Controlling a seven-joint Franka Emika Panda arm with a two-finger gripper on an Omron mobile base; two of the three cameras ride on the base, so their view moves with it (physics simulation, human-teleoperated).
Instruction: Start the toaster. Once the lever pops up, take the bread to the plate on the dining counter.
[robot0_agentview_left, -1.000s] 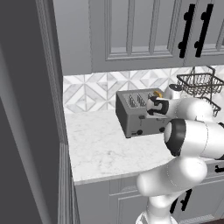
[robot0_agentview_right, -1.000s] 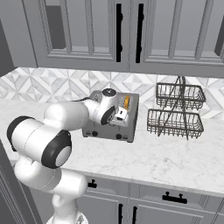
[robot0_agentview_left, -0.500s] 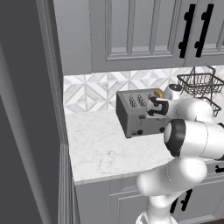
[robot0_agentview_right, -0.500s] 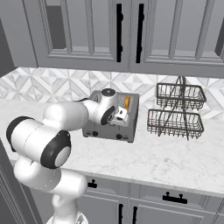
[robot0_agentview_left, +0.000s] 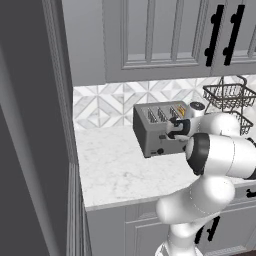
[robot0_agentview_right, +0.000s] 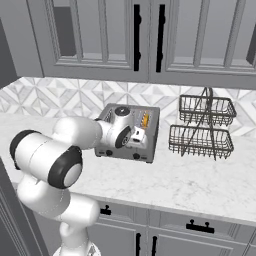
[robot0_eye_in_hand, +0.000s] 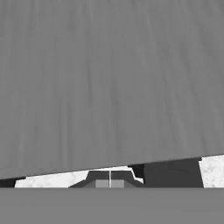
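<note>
While pressed together, the claw (robot0_eye_in_hand: 110, 178) faces the toaster (robot0_agentview_left: 159, 127), boxy brushed grey metal.

Arm bent forward; hand (robot0_eye_in_hand: 110, 180) shut, fingertips pressed together.

even, flat rendered light, soft shadows, no glare; hand view slightly blurred and grey.

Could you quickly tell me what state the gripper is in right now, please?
Gripper: jaws closed, holding nothing, tips pressed up against the front of the toaster.
</note>
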